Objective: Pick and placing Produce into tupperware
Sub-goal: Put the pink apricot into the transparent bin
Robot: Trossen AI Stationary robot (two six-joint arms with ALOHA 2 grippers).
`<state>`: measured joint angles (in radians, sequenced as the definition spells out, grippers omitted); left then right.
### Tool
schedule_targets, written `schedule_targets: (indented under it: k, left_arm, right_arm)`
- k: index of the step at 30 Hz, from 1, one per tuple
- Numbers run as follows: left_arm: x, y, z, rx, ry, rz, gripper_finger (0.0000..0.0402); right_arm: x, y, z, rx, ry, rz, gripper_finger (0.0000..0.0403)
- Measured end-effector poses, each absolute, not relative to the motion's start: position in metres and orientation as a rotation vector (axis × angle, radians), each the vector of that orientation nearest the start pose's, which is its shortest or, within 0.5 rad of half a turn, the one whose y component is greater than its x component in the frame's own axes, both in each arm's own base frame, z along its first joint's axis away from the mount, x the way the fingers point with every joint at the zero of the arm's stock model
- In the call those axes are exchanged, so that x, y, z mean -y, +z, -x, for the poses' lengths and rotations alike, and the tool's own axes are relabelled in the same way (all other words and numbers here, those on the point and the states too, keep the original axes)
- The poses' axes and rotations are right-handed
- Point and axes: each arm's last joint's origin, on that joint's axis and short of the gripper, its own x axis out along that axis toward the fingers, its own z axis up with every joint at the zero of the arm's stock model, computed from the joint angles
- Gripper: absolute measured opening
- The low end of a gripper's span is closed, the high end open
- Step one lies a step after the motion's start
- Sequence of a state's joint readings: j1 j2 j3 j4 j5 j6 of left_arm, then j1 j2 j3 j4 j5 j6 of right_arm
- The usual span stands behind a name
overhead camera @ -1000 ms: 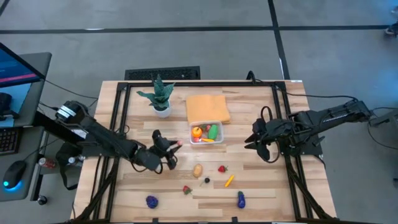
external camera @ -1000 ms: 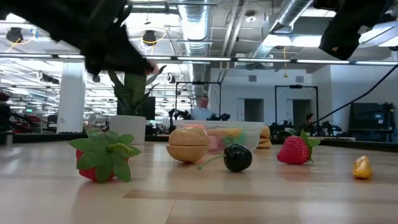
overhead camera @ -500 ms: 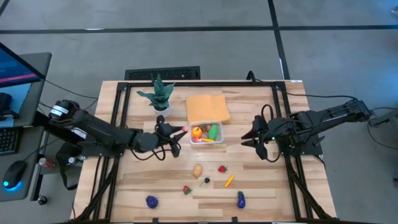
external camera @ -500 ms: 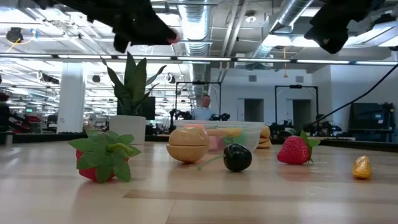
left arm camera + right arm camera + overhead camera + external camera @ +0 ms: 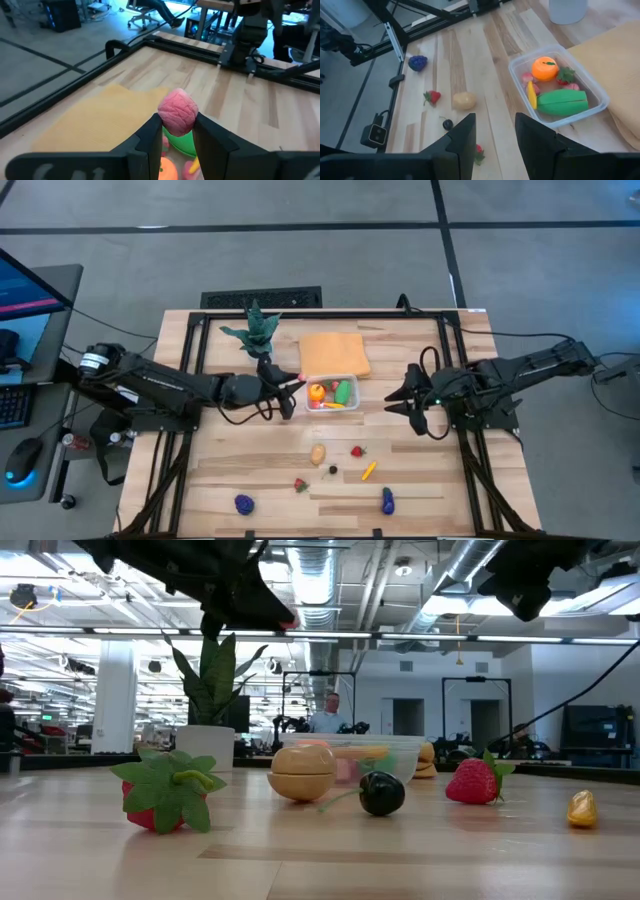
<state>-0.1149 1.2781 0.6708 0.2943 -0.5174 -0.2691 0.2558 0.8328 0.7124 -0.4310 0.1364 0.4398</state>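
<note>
The left pincer (image 5: 291,379) grips a pink produce piece (image 5: 177,111) between its fingers, raised just at nine o'clock of the tupperware (image 5: 332,393), which holds orange, green and yellow pieces. The right pincer (image 5: 398,402) hovers open at three o'clock of it. More produce lies on the worktop (image 5: 420,470) toward six o'clock.

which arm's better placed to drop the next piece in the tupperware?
Left. The left gripper holds a pink toy fruit at the tupperware edge; the right gripper is open, empty, farther off.
</note>
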Motion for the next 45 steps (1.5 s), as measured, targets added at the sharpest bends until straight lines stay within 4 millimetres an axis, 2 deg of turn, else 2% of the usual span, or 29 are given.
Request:
schedule_targets:
  k: [7,12,18,25,32,45]
  left_arm:
    - [-0.003,0.227,-0.278,-0.263,0.415,0.221,0.0089]
    - [-0.004,0.206,-0.293,-0.291,0.366,0.248,0.0089]
    - [-0.006,0.183,-0.307,-0.298,0.343,0.292,0.0089]
    - [-0.01,0.163,-0.331,-0.366,0.308,0.348,0.0089]
    - [-0.016,0.163,-0.355,-0.415,0.291,0.361,0.0089]
    - [-0.03,0.172,-0.364,-0.584,0.292,0.355,0.0089]
  right_arm:
    - [-0.044,0.271,-0.182,-0.589,-0.006,-0.292,0.0129]
    - [-0.046,0.262,-0.19,-0.632,-0.012,-0.271,0.0129]
    - [-0.049,0.26,-0.203,-0.597,0.004,-0.242,0.0129]
    - [-0.05,0.255,-0.207,-0.612,0.009,-0.217,0.0129]
    - [-0.051,0.255,-0.208,-0.614,0.014,-0.217,0.0129]
    - [-0.052,0.255,-0.208,-0.615,0.015,-0.216,0.0129]
